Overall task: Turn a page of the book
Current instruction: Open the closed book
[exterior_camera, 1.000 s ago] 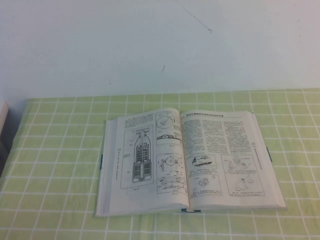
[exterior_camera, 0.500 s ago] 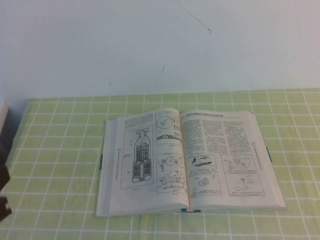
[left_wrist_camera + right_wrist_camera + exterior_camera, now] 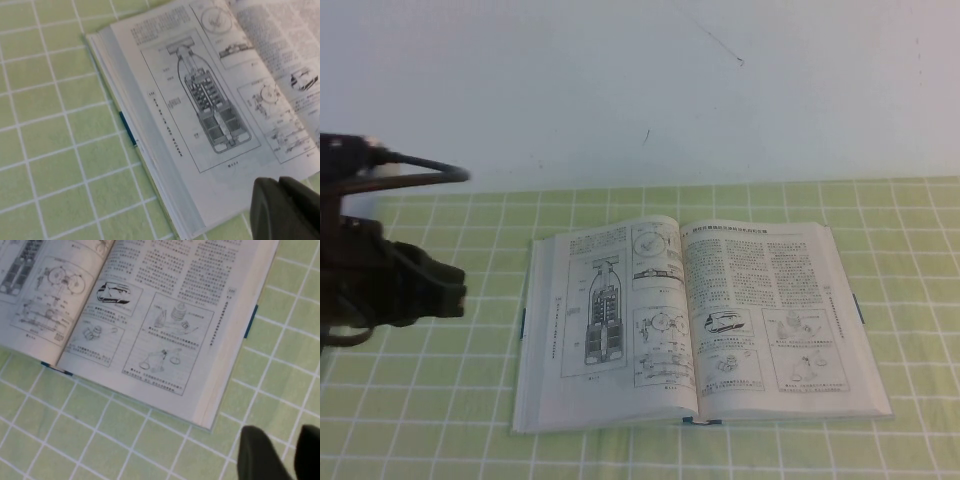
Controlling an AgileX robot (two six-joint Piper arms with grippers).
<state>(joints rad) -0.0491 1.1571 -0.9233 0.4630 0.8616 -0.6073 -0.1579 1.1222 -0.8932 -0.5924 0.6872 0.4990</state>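
Note:
The book point(image 3: 700, 325) lies open and flat on the green checked cloth. The page point(image 3: 765, 315), with dense text above boxed drawings, is its right-hand leaf and also shows in the right wrist view point(image 3: 165, 315). The left-hand leaf carries a tall machine cutaway point(image 3: 207, 107). My left arm point(image 3: 390, 280) hangs above the cloth left of the book. The left gripper point(image 3: 278, 181) is shut on nothing, near the book's front left corner. My right gripper point(image 3: 282, 432) is outside the high view; it is open over bare cloth off the book's front right corner.
Green checked cloth point(image 3: 440, 400) covers the table around the book. A pale wall point(image 3: 640, 90) rises behind the table's far edge. A black cable point(image 3: 420, 165) loops over the left arm.
My left arm has come into the high view from the left edge and now stands raised left of the book. The book and its pages have not moved.

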